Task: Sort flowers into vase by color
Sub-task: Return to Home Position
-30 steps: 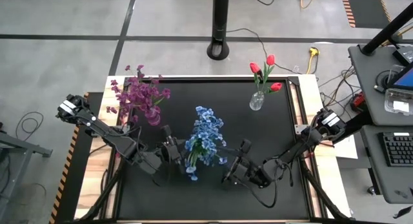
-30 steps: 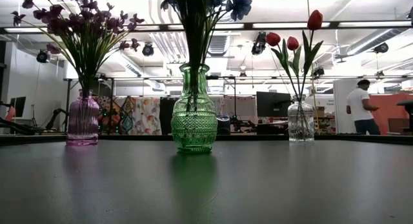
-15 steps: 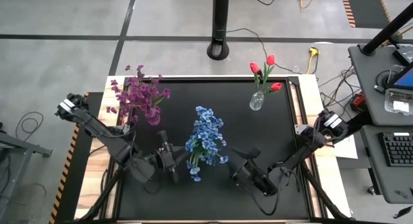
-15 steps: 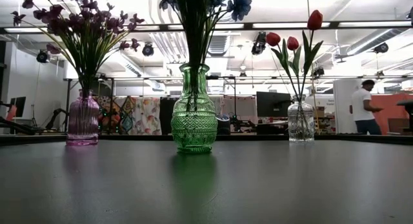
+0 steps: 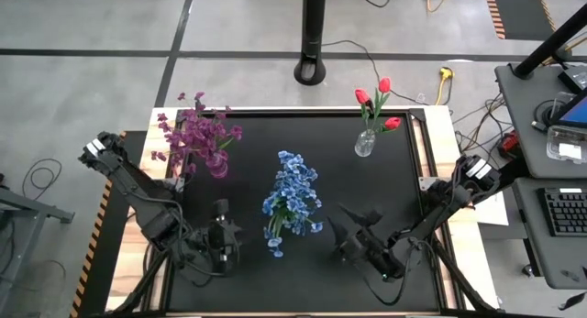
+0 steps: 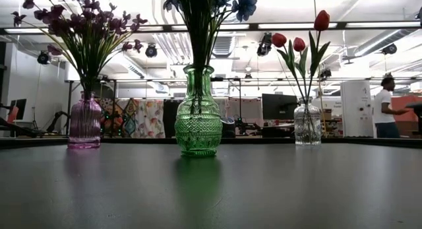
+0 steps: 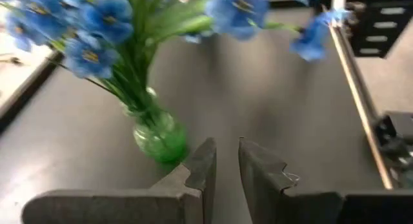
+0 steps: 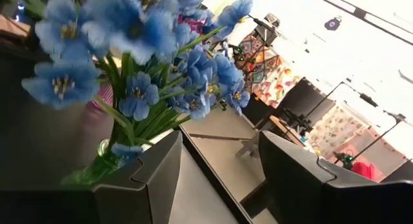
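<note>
Both arms have pulled back from the blue flowers (image 5: 292,197) toward the near side of the table (image 5: 303,139), folding in lower than a second ago. Your left gripper (image 7: 226,156) is almost closed, a slim gap between its fingers and nothing in it. Your right gripper (image 8: 219,143) is spread wide and empty, facing the blue bunch. Mid-table, those flowers stand upright in the green vase (image 6: 198,117). Farther back, the purple flowers (image 5: 197,135) fill the purple vase (image 6: 84,120) at the left. The red tulips (image 6: 299,44) sit in the clear vase (image 6: 307,123) at the right. No stem lies loose, so the sorting looks finished; only tucking the arms away seems left.
</note>
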